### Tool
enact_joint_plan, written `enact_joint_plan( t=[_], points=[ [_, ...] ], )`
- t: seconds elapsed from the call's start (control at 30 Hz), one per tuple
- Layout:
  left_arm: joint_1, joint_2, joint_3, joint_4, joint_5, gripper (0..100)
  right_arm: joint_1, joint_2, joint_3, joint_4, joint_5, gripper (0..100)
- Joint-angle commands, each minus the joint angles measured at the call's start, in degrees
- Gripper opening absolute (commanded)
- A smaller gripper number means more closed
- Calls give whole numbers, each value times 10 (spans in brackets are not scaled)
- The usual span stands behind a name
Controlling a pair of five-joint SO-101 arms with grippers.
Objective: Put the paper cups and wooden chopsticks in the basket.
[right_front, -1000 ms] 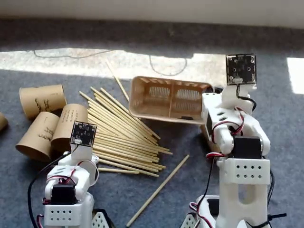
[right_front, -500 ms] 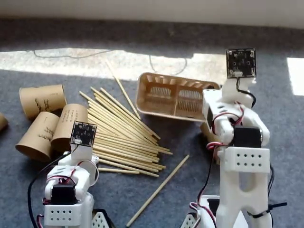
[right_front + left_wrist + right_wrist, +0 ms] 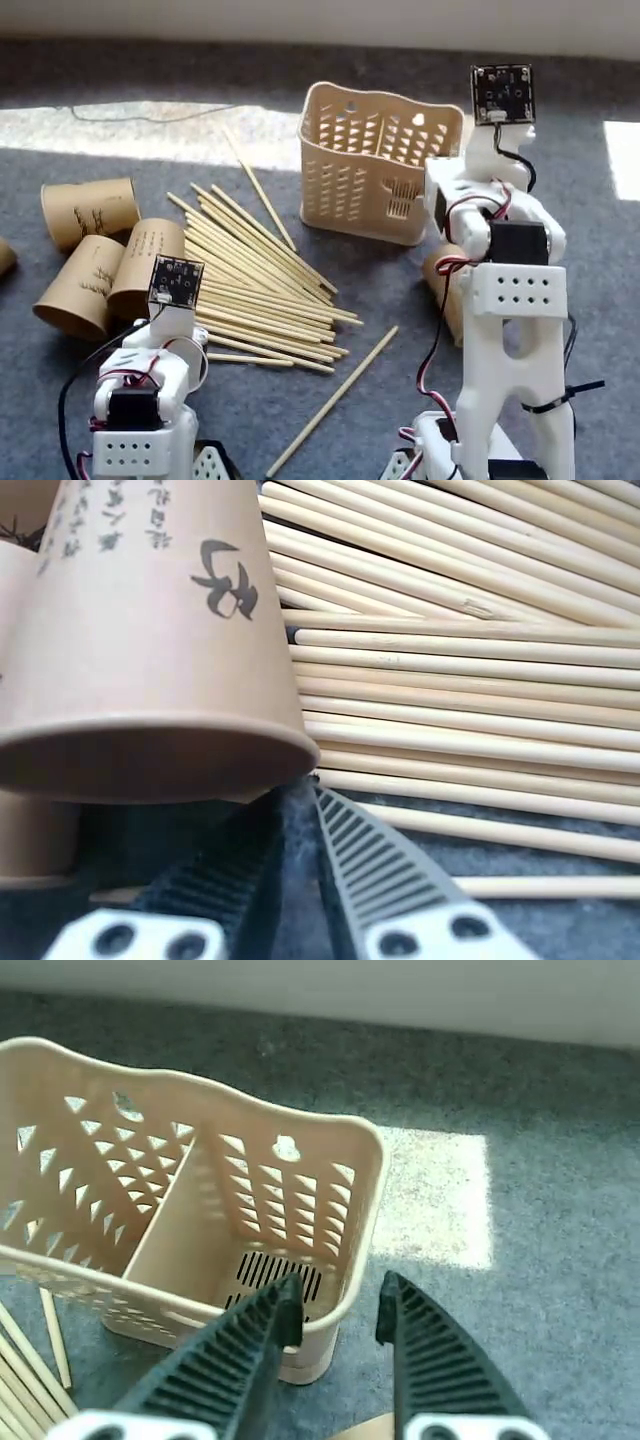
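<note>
Paper cups (image 3: 88,212) lie on their sides at the left of the grey surface (image 3: 250,420); the left end effector (image 3: 303,798) sits low, its tips pressed together on nothing, just in front of one cup's rim; beside the cups the wooden chopsticks (image 3: 262,285) lie in a loose fan, one stray stick (image 3: 332,400) apart nearer the arms; the basket (image 3: 375,165) stands upright, its two compartments bare; the right end effector (image 3: 338,1308) is spread, the basket's near corner showing between its tips; a lone cup (image 3: 440,270) lies partly hidden behind the right arm.
</note>
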Motion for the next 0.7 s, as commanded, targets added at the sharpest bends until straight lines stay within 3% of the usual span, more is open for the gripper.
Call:
enact_joint_plan(
  t=[0.0, 0.47, 0.67],
  points=[
    [-7, -2, 11, 3, -2, 5, -2, -15, -43, 29, -4, 134],
    [-7, -2, 11, 3, -2, 5, -32, -95, -88, 202, 1, 134],
    [-7, -2, 11, 3, -2, 5, -31, -131, -85, 303, 47, 134]
  ],
)
